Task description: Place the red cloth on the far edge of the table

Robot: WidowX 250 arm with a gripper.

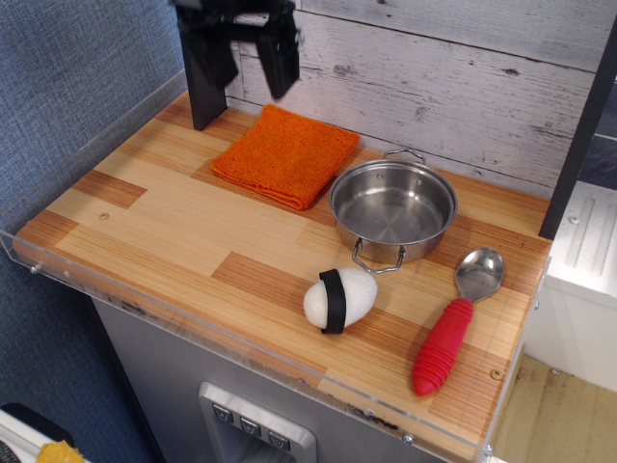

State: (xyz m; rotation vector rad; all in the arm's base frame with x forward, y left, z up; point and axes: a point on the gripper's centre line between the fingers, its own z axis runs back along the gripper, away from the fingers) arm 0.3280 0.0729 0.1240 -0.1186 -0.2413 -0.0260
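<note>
Flat, square, ribbed red cloth (285, 154) lies beside round steel pan (392, 208).

Table (174, 217) with red cloth (286, 154), pan (392, 207), spoon (453, 323).

- A toy-kitchen test bench is showing here: a wood-plank table (193, 227) with acrylic rim is sitting below the claw (253, 60).
- Steel pan (392, 207) and spoon (453, 323) are lying right of it.
</note>
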